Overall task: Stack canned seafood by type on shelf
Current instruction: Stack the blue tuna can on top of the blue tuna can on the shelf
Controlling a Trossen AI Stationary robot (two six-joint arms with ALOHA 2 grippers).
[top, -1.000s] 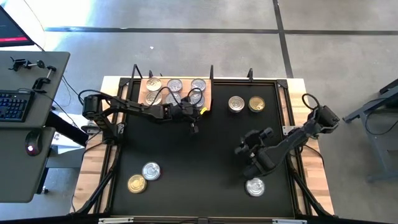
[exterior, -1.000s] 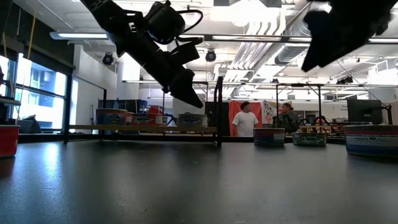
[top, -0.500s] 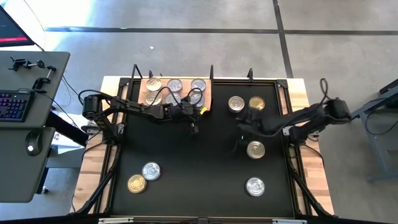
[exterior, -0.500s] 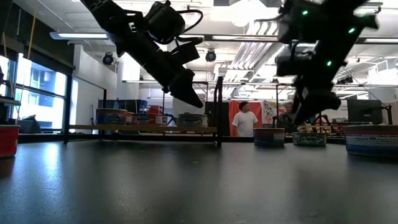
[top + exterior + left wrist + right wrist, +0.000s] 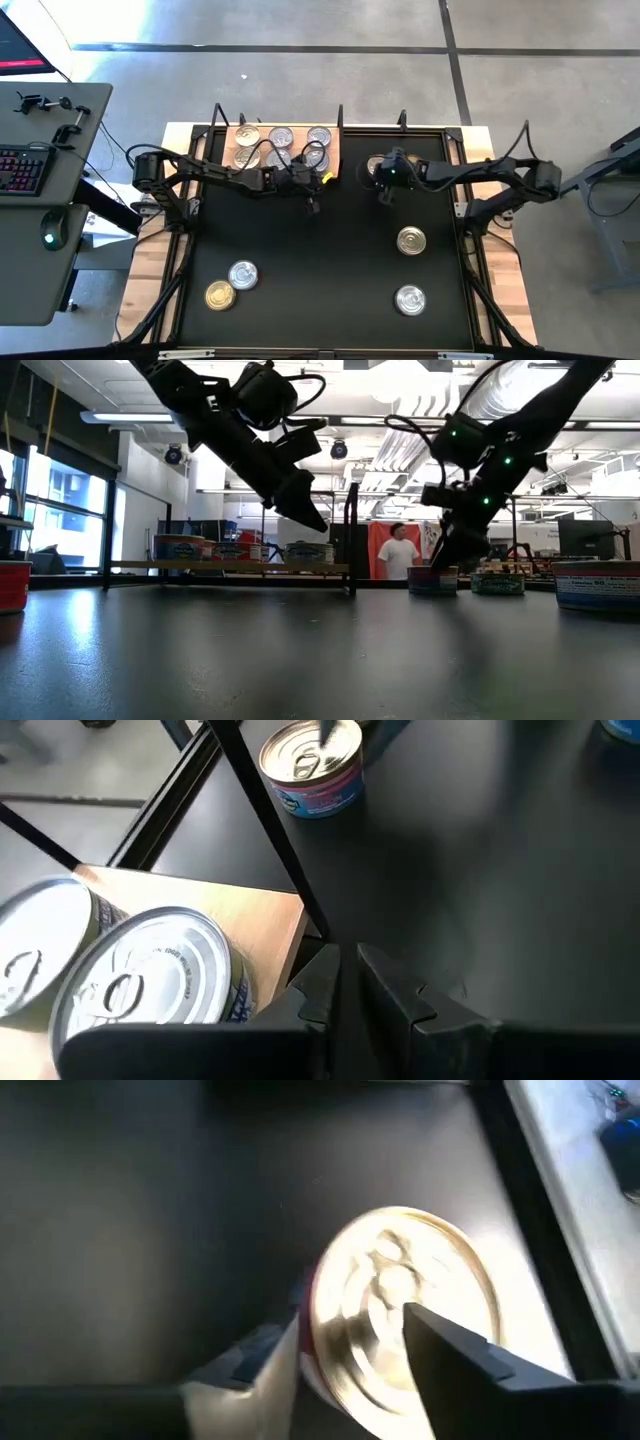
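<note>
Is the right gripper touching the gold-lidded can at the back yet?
Cannot tell. The right wrist view shows the right gripper straddling the gold-lidded can, but motion blur hides any contact.

The middle of the black table is lying wide open for a gripper, while 2 cans are sitting near the front left, 2 more at the right, and the shelf is crowding the back.

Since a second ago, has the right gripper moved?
Yes. The right gripper has swung from the table's near right up to the far cans, beside the shelf.
</note>
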